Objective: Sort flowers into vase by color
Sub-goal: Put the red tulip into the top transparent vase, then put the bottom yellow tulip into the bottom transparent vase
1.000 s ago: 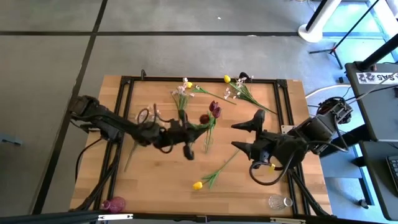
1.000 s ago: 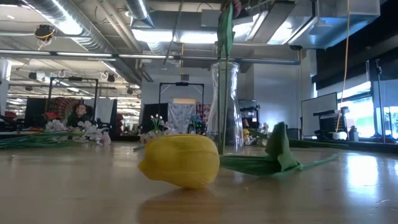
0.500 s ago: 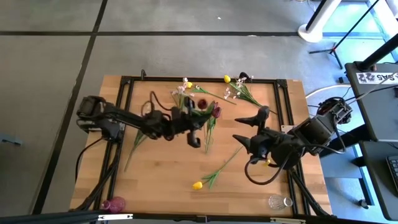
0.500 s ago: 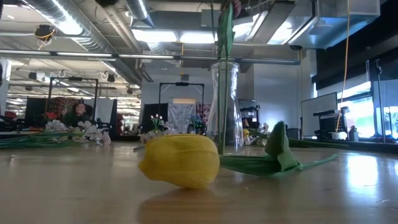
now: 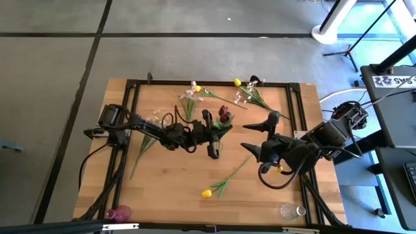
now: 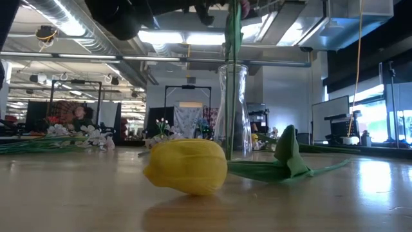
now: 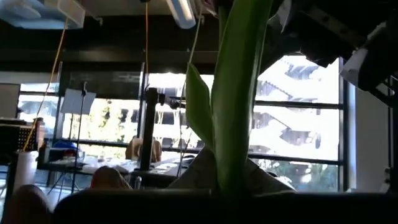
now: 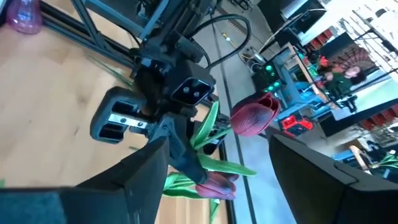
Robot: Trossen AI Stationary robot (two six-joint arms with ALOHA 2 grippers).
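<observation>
A clear glass vase [image 6: 233, 109] stands mid-table with a green stem in it. Dark red tulips [image 5: 225, 116] show over it from above. My left gripper [image 5: 212, 144] reaches beside the vase, shut on the green stem of a dark red tulip [image 8: 255, 118]. My right gripper [image 5: 259, 135] hangs open above the table to the right of the vase, nothing between its fingers. One yellow tulip [image 6: 187, 166] lies on the wood near the front. White-pink sprays [image 5: 188, 97] and another yellow tulip [image 5: 237, 82] lie at the far edge. My left gripper pinches the red tulip's green stem [image 7: 231, 155] between its two fingers. The stem and a leaf rise out of the hold, and the bloom [image 8: 255, 118] stands above the gripper, clear of the table. How far down the stem the fingers sit is hidden by the gripper itself.
A small pink vase [image 5: 120, 213] stands at the near left corner and a clear one [image 5: 292, 211] at the near right. A loose green stem [image 5: 140, 151] lies at the left. A black frame [image 5: 296, 104] runs round the tabletop. People sit in the room beyond.
My left gripper has gone toward the table's right edge, up to the clear vase, carrying the red tulip with it; the arm now shows at the top of the low view. My right gripper has rolled a little in place.
</observation>
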